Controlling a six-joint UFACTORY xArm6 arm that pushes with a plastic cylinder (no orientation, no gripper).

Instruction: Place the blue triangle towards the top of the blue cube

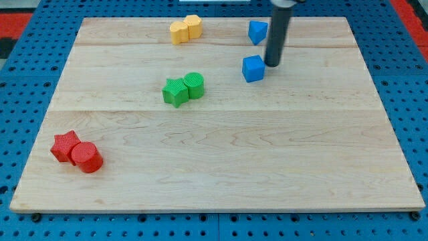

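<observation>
The blue cube (253, 68) sits in the upper right part of the wooden board (214, 167). The blue triangle (257, 31) lies above it near the board's top edge, with a small gap between the two. My tip (272, 64) rests on the board just to the right of the blue cube, very close to its right side. The rod rises from there and passes just right of the blue triangle.
Two yellow blocks (185, 29) touch each other at the top centre. A green star (175, 92) and green cylinder (194, 85) sit together left of the blue cube. A red star (65, 146) and red cylinder (87, 158) sit at lower left.
</observation>
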